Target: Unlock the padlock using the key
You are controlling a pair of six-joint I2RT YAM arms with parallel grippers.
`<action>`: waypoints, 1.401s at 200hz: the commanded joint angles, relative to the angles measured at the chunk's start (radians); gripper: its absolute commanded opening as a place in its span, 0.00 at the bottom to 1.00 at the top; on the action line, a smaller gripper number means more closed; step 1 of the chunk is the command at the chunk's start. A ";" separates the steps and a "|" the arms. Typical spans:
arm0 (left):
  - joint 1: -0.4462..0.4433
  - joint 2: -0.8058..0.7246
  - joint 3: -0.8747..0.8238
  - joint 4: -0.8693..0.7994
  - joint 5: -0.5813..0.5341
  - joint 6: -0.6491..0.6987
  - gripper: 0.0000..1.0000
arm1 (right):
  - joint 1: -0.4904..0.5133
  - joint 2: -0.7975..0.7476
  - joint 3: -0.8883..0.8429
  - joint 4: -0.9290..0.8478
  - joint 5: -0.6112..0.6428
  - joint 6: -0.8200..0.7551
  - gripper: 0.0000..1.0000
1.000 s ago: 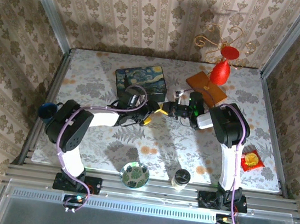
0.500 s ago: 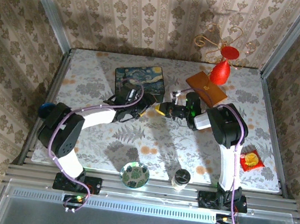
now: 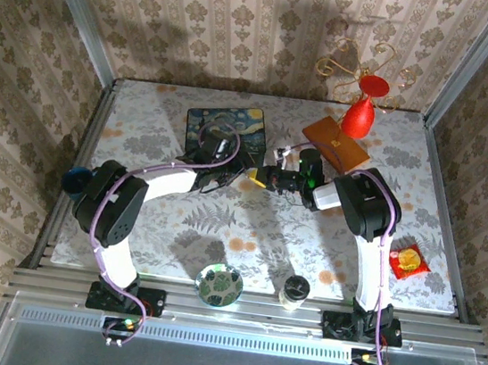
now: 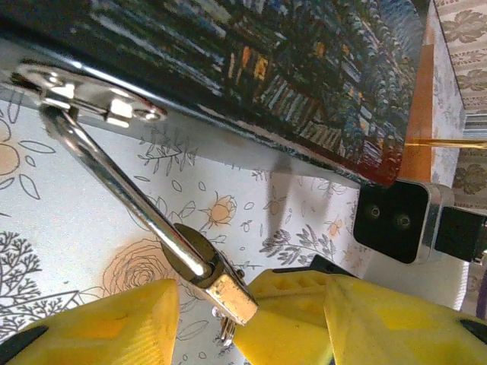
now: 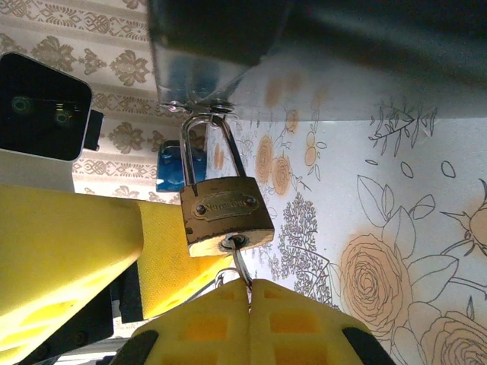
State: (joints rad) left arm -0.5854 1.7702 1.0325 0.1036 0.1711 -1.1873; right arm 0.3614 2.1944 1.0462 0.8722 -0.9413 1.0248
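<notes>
The padlock (image 5: 226, 211) hangs by its shackle from the metal hasp (image 4: 84, 91) on the near side of the starry-painting box (image 3: 229, 127). The box lies toward the far edge of the bench (image 3: 142, 138), and the lock sits just off its near right corner. Over the last second the arms' meeting point has barely moved, and the left forearm has swung in closer to the box. I judge that the approach is finished and the turn of the key is the step in hand. Both shackle legs are seated in the brass body, so the lock is not yet undone.

The left pincer (image 4: 251, 296) has its yellow fingers well apart. They stand either side of the lock body, not touching it.

The right pincer (image 5: 249, 293) is closed tight, with no gap between its pads. It pinches the key (image 5: 240, 262) by the head, and the key's blade runs up into the keyhole on the lock's underside.
</notes>
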 commanded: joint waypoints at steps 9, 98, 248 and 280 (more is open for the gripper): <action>0.007 0.012 0.035 -0.056 -0.057 0.051 0.54 | 0.012 0.028 0.031 -0.021 0.018 -0.009 0.00; 0.013 0.030 0.053 -0.077 -0.086 0.075 0.34 | 0.026 0.031 0.059 -0.044 0.025 -0.012 0.00; 0.071 -0.073 -0.068 -0.029 -0.058 0.065 0.50 | 0.049 -0.128 -0.005 -0.327 0.247 -0.243 0.13; 0.093 -0.178 -0.050 -0.116 -0.120 0.178 0.86 | 0.087 -0.207 0.041 -0.577 0.375 -0.451 0.30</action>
State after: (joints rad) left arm -0.5060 1.6993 0.9623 0.0357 0.0994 -1.1072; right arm 0.4126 2.0655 1.0428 0.5396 -0.6968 0.7944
